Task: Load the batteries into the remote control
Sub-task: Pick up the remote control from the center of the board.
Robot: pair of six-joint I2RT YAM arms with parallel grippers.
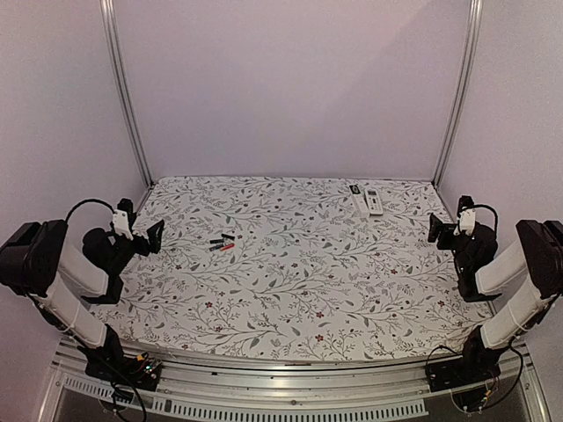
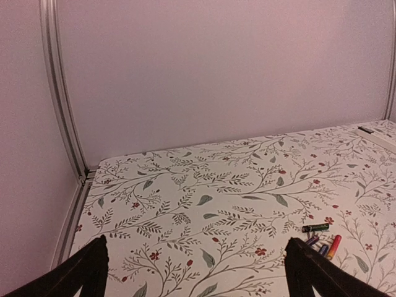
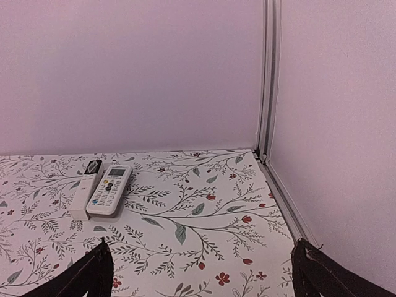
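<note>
**Both grippers wide open, batteries and remote well apart**

Nearest the overhead camera, the metal rail runs along the bottom of the frame, with an arm base at each end. Above it lies the floral table.

The left gripper hovers at the left edge of the frame. Its jaws are spread fully apart and nothing is between them. In its wrist view only the two dark fingers show, in the lower corners. The right gripper mirrors it at the right edge, jaws equally wide and holding nothing.

The batteries lie in a small loose cluster left of centre, near the left gripper but not touching it. In the left wrist view they sit at the lower right, dark and red cylinders.

The remote control lies face up in the upper right, close to the back wall. A slimmer white piece with a black end lies just beside it, on its left.
</note>
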